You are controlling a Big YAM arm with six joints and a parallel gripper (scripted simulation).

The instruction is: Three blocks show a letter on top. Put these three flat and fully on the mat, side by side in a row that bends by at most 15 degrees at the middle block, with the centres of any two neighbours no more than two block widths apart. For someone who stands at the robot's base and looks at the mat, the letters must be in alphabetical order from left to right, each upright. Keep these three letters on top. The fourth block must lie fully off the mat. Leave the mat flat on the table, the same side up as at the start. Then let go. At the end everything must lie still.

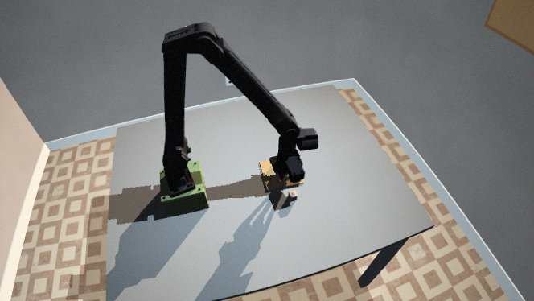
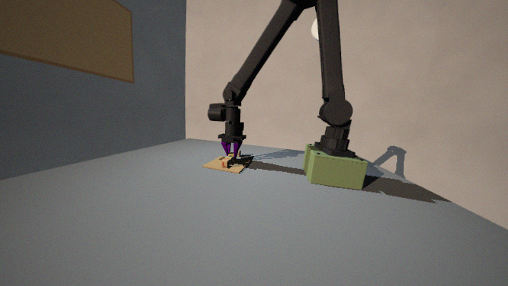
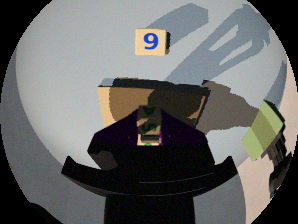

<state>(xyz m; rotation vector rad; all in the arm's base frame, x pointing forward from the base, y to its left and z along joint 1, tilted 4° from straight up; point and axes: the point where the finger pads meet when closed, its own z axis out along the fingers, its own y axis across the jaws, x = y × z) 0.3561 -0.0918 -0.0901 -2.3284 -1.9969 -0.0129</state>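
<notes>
My gripper [image 2: 232,151] is down low over the tan mat [image 2: 230,165], shut on a small block [image 3: 149,129] that sits between the purple fingers; its top face is too dark to read. In the top view the wrist [image 1: 290,165] covers much of the mat [image 1: 277,178]. A block with a red L [image 2: 223,164] lies on the mat just beside the fingers. A block with a blue 9 on top [image 3: 150,42] lies on the table off the mat, a little beyond its edge; it also shows in the top view [image 1: 293,194]. Any other block on the mat is hidden by the gripper and its shadow.
The green base box [image 1: 185,189] of the arm stands on the grey table top to one side of the mat; it also shows in the exterior view [image 2: 334,170]. The arm's dark shadow runs from the base across the mat. The table's rounded edge [image 1: 362,257] is far from the mat.
</notes>
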